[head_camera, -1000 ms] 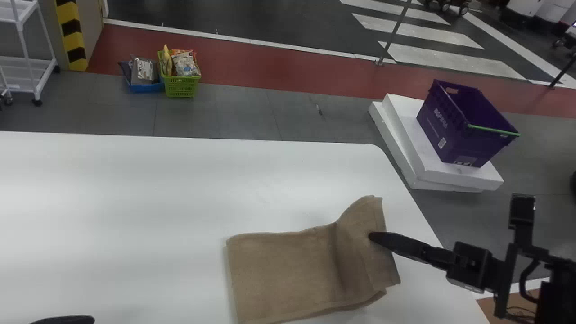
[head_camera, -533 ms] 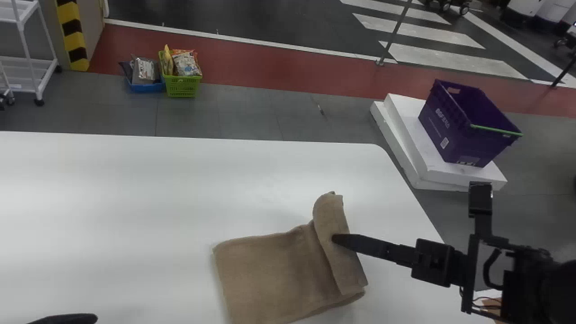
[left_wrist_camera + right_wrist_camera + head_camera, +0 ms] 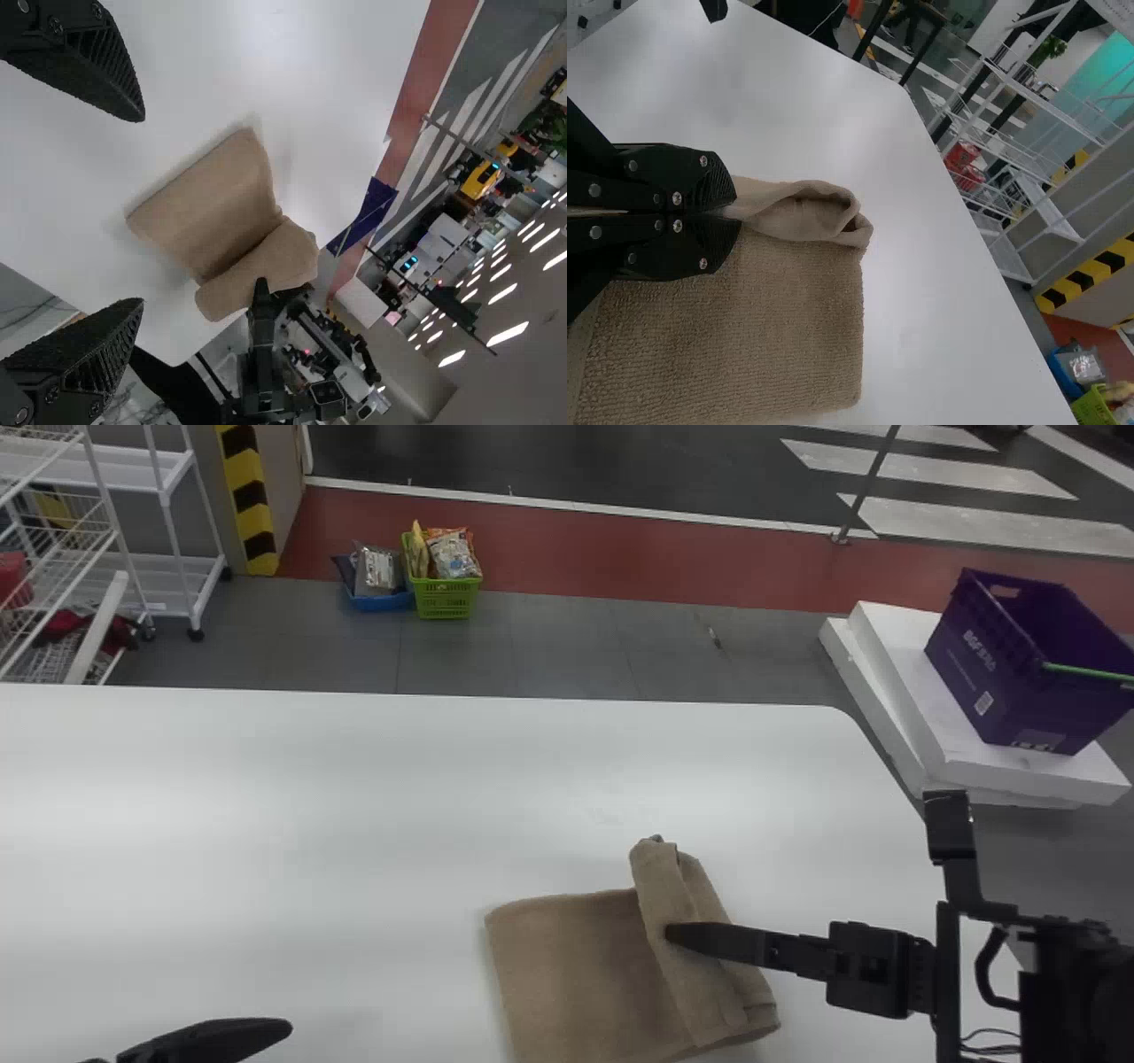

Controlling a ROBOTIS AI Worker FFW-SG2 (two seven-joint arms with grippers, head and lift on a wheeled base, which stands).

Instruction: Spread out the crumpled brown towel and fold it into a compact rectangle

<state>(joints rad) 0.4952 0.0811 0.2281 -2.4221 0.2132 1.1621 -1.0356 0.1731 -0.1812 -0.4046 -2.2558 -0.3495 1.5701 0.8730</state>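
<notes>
The brown towel (image 3: 576, 965) lies flat at its left part, while its right end is turned up and over into a standing, rolled flap. My right gripper (image 3: 671, 935) points left into that flap from the table's right side. In the right wrist view my right gripper (image 3: 735, 211) is shut on the flap, above the towel's lower layer (image 3: 744, 328). My left gripper (image 3: 285, 1029) hovers low at the left, apart from the towel. The left wrist view has my left gripper (image 3: 143, 211) with its fingers wide apart and the towel (image 3: 213, 204) beyond them.
The white table (image 3: 310, 824) has a rounded far right corner. Past it, a purple crate (image 3: 1010, 664) sits on white slabs (image 3: 1019, 775). Green (image 3: 447, 598) and blue (image 3: 381, 600) baskets stand on the floor beyond, with white shelving (image 3: 177, 540) at the left.
My right gripper has carried the towel's right end leftward over the rest. The head view has turned left, shifting the surroundings rightward in it.
</notes>
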